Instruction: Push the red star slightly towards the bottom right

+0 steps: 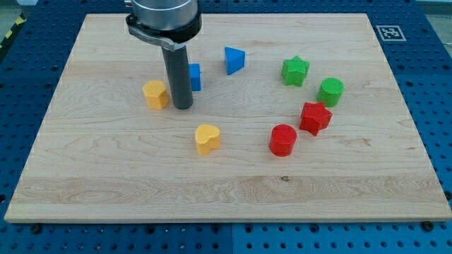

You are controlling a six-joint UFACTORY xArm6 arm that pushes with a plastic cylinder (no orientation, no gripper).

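Red star (315, 117) sits toward the view's right of the wooden board (106, 190). Red cylinder (282, 139) just beside it, lower left. Green cylinder (330, 92) close at its upper right; green star (295, 71) farther up-left. Bare wood runs from the star to the board's bottom and right edges. My tip (182, 107) stands well left of the star, between the yellow block (155, 94) and a blue block (194, 76). I carry no jaws, only the rod.
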